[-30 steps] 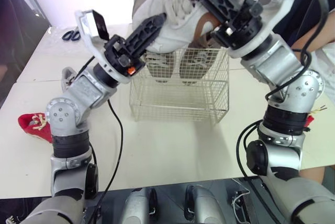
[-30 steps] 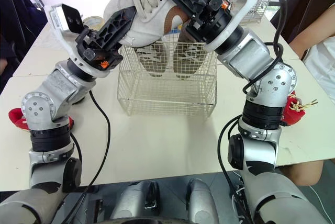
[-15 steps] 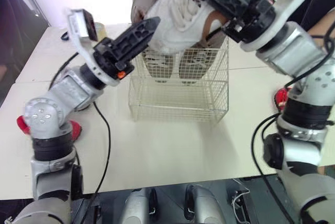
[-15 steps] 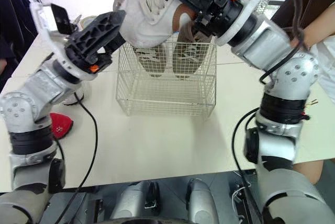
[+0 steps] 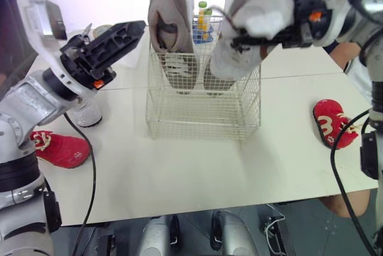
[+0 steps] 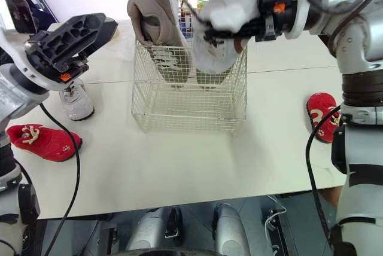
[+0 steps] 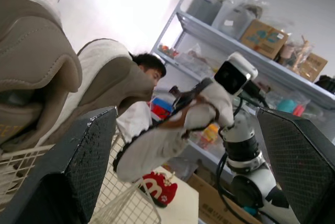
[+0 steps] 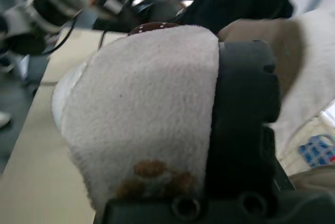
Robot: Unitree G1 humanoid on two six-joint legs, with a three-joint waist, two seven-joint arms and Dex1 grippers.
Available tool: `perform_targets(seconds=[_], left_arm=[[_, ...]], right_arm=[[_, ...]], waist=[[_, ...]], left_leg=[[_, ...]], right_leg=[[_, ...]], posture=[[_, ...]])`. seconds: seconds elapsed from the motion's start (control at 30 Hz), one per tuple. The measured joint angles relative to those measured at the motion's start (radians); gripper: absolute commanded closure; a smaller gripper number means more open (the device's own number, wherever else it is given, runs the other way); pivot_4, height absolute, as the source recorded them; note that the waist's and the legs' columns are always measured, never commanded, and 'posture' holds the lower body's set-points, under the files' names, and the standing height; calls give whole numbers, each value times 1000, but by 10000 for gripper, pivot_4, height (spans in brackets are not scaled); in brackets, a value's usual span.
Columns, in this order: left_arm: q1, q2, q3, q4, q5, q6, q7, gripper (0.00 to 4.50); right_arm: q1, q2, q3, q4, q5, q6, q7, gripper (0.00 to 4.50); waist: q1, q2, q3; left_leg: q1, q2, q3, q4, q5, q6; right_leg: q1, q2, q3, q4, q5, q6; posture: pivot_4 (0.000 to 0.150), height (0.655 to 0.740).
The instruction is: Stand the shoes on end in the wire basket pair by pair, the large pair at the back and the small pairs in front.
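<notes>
Right gripper (image 5: 257, 36) is clamped across the upper of the held small white shoe (image 5: 232, 58), carrying it at the wire basket's (image 5: 203, 112) back right corner. Both large shoes are already on end at the basket's back, heels up, toes down inside the mesh. The held shoe's long axis runs toe-down and heel-up but tilted: the heel leans out past the basket's right side, while the toe end sits at the rim and looks to be just inside the basket, hard to confirm through the mesh. Judgement: the next move turns on that tilt. The heel needs swinging back until the axis is upright in front of the large pair, then the shoe can be lowered or let go. Only the right arm is placed for this. Left gripper (image 5: 122, 39) hangs off the basket's left side, near its top rim, fingers wide apart with nothing between them, pointing toward the standing shoes but not touching them. The basket's front half holds nothing yet. The other small shoes lie on the table (image 5: 197, 166): the left red shoe (image 5: 60, 148) and a small white shoe (image 5: 87, 111) well left of the basket, the right red shoe (image 5: 328, 123) well to its right. Risk: the held shoe may tip outward over the right wall if released while leaning.
</notes>
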State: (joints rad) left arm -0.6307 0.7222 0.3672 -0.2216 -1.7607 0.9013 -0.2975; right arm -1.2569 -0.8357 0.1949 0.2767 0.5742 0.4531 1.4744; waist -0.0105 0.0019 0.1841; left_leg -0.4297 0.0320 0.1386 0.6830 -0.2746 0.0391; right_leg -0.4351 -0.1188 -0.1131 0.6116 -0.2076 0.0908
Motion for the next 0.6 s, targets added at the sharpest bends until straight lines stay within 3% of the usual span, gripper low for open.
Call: perform_targets(seconds=[0.27,0.6], left_arm=[[3,-29,-2,-38,7,-18,17,933],[7,-50,-5,-58,30,-32,22,933]], right_arm=[[-78,87,57,212,-162,-237,134,36347],[-136,83,278,384,-169,-394,138,36347]], waist=[[-3,0,0],[-6,0,0]], left_leg=[[0,0,0,0,1,-2],[1,0,0,0,1,-2]], right_leg=[[0,0,0,1,0,0],[0,0,0,2,0,0]], posture=[[1500,7400],[1500,7400]])
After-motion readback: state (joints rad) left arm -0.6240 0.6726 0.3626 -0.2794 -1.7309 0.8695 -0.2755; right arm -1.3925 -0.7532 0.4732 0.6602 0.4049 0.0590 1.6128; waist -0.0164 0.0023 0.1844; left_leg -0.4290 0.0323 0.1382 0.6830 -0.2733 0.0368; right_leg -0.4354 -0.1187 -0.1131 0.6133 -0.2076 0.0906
